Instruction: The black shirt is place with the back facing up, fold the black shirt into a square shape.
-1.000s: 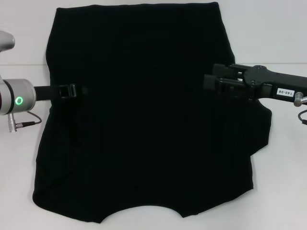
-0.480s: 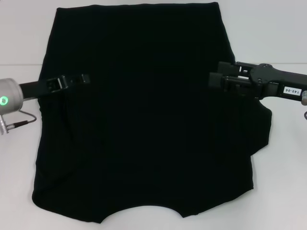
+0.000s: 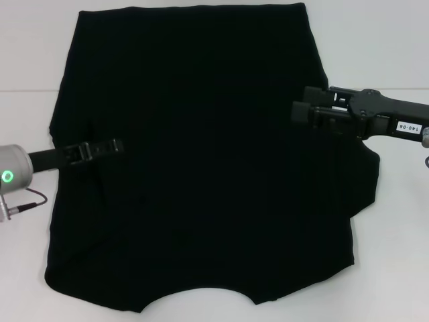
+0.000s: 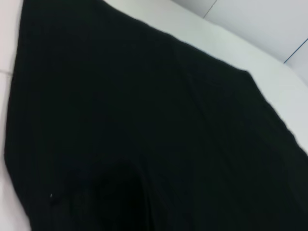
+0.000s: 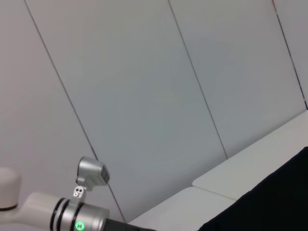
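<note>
Fabric covers most of the white desk [image 3: 402, 54]: the black shirt [image 3: 201, 168] lies spread flat, its straight hem at the far edge and its curved neckline at the near edge, toward the robot. A short sleeve sticks out on the right side, below the right arm; on the left side the cloth edge looks slightly rumpled near the left arm.

From the left, the left gripper [image 3: 115, 145] reaches in over the shirt's left part, roughly level with the middle of the garment. Its slim black fingers blend into the dark cloth, so I cannot tell whether they are spread or closed, nor whether they have hold of any fabric. Behind it, the silver wrist with a green light sits over the desk just off the shirt's left edge.

From the right, the right gripper [image 3: 299, 111] extends over the shirt's right edge, a little farther from the robot than the left one. Its fingers are apart, and no cloth shows in its grasp.

The left wrist view shows only black cloth [image 4: 144, 125] with soft folds and a strip of desk beyond. The right wrist view looks toward the wall panels, with the left arm's silver wrist [image 5: 72, 219] and a corner of the shirt [image 5: 274, 202] low in the frame.
</note>
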You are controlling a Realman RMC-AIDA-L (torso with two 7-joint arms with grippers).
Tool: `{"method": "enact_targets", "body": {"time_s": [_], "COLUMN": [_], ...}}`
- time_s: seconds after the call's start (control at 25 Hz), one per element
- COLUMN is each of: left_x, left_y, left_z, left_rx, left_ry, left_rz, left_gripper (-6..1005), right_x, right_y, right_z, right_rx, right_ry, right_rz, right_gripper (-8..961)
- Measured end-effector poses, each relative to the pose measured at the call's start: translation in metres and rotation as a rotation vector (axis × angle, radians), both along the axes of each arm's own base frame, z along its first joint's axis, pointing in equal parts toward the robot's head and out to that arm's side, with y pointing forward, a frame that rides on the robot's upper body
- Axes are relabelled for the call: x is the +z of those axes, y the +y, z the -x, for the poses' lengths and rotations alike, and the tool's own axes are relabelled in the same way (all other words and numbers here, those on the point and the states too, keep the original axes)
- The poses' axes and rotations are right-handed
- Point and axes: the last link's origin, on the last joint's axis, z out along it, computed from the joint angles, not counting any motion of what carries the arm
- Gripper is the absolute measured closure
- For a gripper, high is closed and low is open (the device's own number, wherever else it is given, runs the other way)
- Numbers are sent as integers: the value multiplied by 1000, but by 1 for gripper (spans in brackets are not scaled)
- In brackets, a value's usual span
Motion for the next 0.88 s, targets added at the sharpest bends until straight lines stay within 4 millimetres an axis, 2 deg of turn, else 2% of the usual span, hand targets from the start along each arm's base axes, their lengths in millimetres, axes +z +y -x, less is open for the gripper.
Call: {"method": "enact_targets", "body": {"time_s": [0.04,0.32,0.64,0.88], "left_x": [-2,-20,-33,-33], "left_y": [0,3,15,15], "left_z": [0,-10,-51,-69], "left_rx": [0,-41,-158,-224], "left_ry": [10,58,18,-16], "left_rz": [1,61,141,179], "left_gripper": [71,75,77,78], "right_x": [0,1,1,8], "right_y": [0,-3,-4,-3], "right_z": [0,-1,-2,-6], "right_rx": [1,1,-1,-27], "right_ry": [1,5,5,16], "right_rz": [2,10,10,2], "right_gripper": [250,250,249,249]}}
